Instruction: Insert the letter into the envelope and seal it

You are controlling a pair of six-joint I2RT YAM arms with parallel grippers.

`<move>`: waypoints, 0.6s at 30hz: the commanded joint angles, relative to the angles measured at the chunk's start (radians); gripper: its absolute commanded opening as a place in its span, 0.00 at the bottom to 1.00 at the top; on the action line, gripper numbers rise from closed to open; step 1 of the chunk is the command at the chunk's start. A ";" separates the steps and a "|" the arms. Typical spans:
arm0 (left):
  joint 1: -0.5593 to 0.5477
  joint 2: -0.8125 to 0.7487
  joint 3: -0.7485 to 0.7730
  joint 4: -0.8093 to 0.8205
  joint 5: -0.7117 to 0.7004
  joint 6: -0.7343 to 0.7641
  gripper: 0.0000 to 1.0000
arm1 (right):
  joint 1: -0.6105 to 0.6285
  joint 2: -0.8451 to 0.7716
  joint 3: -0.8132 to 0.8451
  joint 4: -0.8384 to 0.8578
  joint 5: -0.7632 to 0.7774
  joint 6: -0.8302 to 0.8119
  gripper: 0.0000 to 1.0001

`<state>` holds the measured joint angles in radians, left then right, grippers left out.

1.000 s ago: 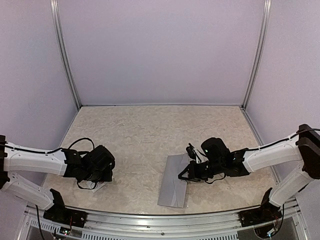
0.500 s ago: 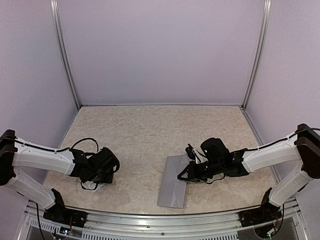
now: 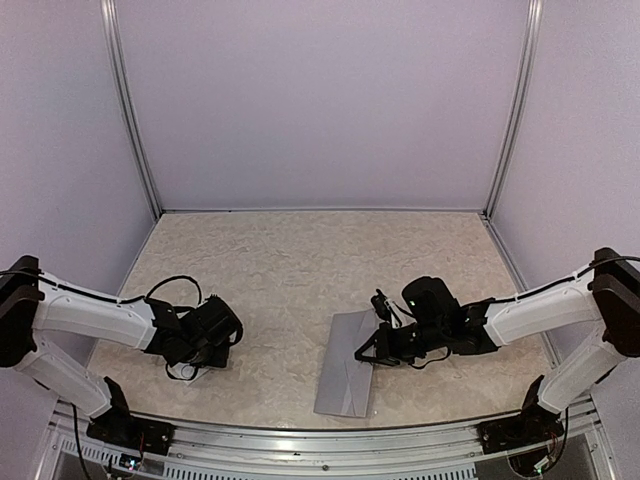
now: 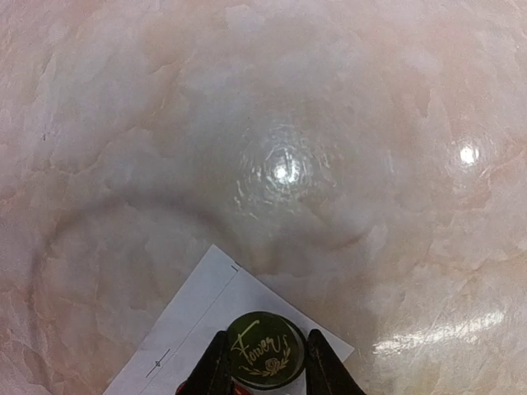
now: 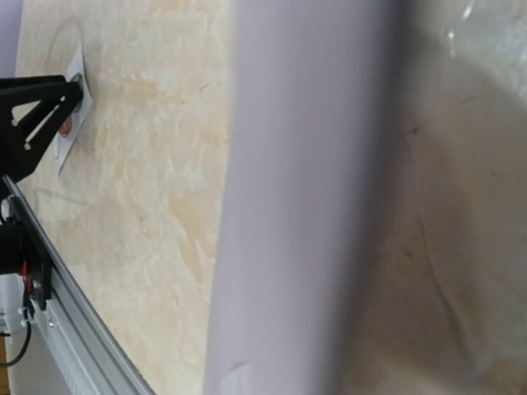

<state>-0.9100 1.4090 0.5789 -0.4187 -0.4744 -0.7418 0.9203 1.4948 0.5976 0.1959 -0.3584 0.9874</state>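
Observation:
The grey envelope (image 3: pixel 344 385) is tilted near the table's front edge, right of centre. My right gripper (image 3: pixel 366 352) is shut on its upper right edge. In the right wrist view the envelope (image 5: pixel 305 206) is a blurred grey band that hides the fingers. The letter shows in no view. At the left, my left gripper (image 3: pixel 205 345) hangs low over a small white sticker card (image 3: pixel 188 372). In the left wrist view my left gripper (image 4: pixel 263 355) is closing on a round dark green seal sticker (image 4: pixel 262 362) with gold lettering. The seal sits on the white card (image 4: pixel 193 325).
The marbled tabletop (image 3: pixel 290 260) is walled by pale panels on three sides. A metal rail (image 3: pixel 320 440) runs along the front edge between the arm bases. The left arm's black cable (image 3: pixel 165 285) loops over the table.
My left gripper shifted slightly right over the white card and its jaws closed in onto the green seal. The right arm and the envelope have not moved.

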 commanded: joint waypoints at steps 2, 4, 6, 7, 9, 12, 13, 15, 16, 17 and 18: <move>0.005 0.017 0.017 0.037 -0.018 0.030 0.28 | -0.002 0.012 -0.016 0.015 -0.006 -0.002 0.00; 0.007 0.020 0.019 0.040 -0.018 0.032 0.27 | -0.002 0.012 -0.018 0.017 -0.008 -0.001 0.00; 0.011 0.025 0.018 0.038 -0.018 0.029 0.24 | -0.001 0.009 -0.020 0.020 -0.008 0.003 0.00; 0.012 0.028 0.017 0.039 -0.017 0.027 0.23 | -0.001 0.008 -0.021 0.020 -0.010 0.003 0.00; 0.014 0.033 0.014 0.039 -0.016 0.021 0.19 | -0.002 0.005 -0.024 0.022 -0.009 0.004 0.00; 0.016 0.037 0.010 0.033 -0.019 0.009 0.15 | -0.002 0.002 -0.026 0.023 -0.009 0.006 0.00; 0.016 0.037 0.009 0.034 -0.019 0.007 0.13 | -0.002 0.003 -0.027 0.026 -0.009 0.008 0.00; 0.016 0.036 0.006 0.034 -0.018 0.004 0.10 | -0.003 0.001 -0.031 0.031 -0.010 0.009 0.00; 0.017 0.035 0.006 0.033 -0.018 0.003 0.08 | -0.002 0.001 -0.031 0.031 -0.010 0.011 0.00; 0.016 0.032 0.004 0.031 -0.020 0.002 0.06 | -0.001 0.000 -0.032 0.032 -0.011 0.011 0.00; 0.016 0.030 0.005 0.029 -0.021 0.002 0.04 | -0.003 0.001 -0.032 0.033 -0.013 0.011 0.00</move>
<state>-0.9024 1.4338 0.5789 -0.3893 -0.4797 -0.7326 0.9203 1.4948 0.5838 0.2157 -0.3664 0.9958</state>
